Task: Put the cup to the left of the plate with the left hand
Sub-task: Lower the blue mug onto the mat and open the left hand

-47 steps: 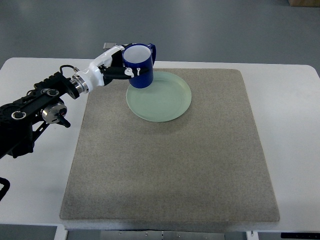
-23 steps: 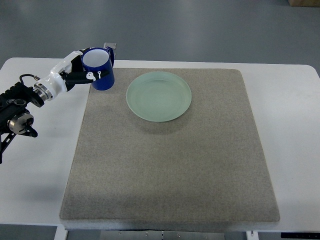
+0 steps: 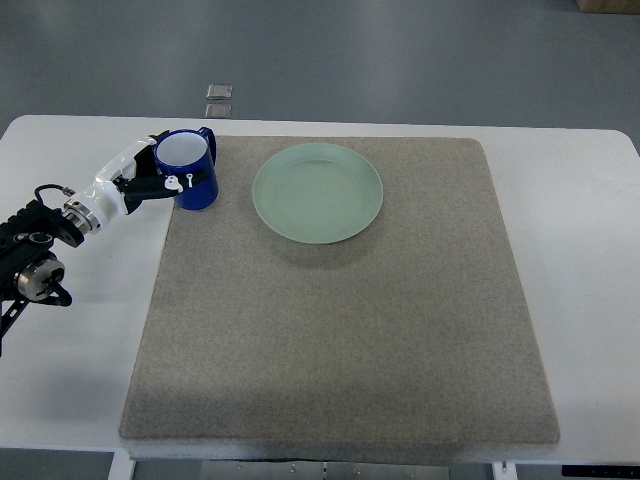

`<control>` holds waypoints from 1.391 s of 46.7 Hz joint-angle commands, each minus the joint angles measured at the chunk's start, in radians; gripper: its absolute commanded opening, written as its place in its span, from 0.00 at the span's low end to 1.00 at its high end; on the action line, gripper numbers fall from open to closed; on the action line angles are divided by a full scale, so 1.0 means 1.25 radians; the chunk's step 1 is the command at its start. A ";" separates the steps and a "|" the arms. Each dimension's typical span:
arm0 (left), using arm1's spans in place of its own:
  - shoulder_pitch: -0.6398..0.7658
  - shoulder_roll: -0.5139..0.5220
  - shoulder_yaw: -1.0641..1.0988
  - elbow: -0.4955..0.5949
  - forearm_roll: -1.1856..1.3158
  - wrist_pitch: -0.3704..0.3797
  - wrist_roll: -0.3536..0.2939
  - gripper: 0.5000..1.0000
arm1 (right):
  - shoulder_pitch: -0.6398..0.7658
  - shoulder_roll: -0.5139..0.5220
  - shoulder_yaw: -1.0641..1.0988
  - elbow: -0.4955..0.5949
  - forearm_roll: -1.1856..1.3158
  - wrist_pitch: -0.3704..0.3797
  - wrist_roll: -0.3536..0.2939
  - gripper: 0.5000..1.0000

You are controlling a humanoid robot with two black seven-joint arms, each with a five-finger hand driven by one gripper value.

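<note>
- Since the earlier frames, the left hand [image 3: 150,180] had carried the dark blue glazed mug with the white inside [image 3: 188,182] off the far rim of the round pale green plate [image 3: 318,192] and away toward the tabletop's left edge, dropping lower as it went; the plate itself had not shifted.
- The mug sat upright at the far left corner of the grey felt-like mat [image 3: 340,300], over the mat's left border, near the plate's left side but clear of it. Whether its base already rested on the mat could not be told from above.
- The white-shelled fingers of the left hand were curled around the mug's side wall, one finger across the front of the body, so the mug was gripped by its barrel and not by its handle, which pointed toward the far edge.
- Judged by its look, the mug was probably ceramic: stiff, moderately heavy for its size, smooth and somewhat slippery under hard fingers, and liable to chip if dropped. A wrap around the barrel seemed a sound hold; the small handle looked awkward for these fingers.
- No brand, label or readable writing showed on the mug, plate, mat or white tabletop [image 3: 80,380].
- The right arm was not visible.
</note>
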 commanded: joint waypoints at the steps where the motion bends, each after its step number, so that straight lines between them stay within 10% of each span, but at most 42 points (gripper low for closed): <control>1: 0.005 -0.001 0.001 0.001 0.005 0.000 -0.005 0.49 | 0.001 0.000 0.000 0.000 0.000 0.000 0.001 0.86; 36: 0.008 -0.043 -0.002 0.041 -0.003 0.029 -0.006 0.92 | 0.001 0.000 0.000 0.000 0.000 0.000 0.000 0.86; 65: 0.009 -0.009 -0.038 -0.011 -0.043 0.016 -0.006 0.99 | 0.000 0.000 0.000 0.000 0.000 0.000 0.001 0.86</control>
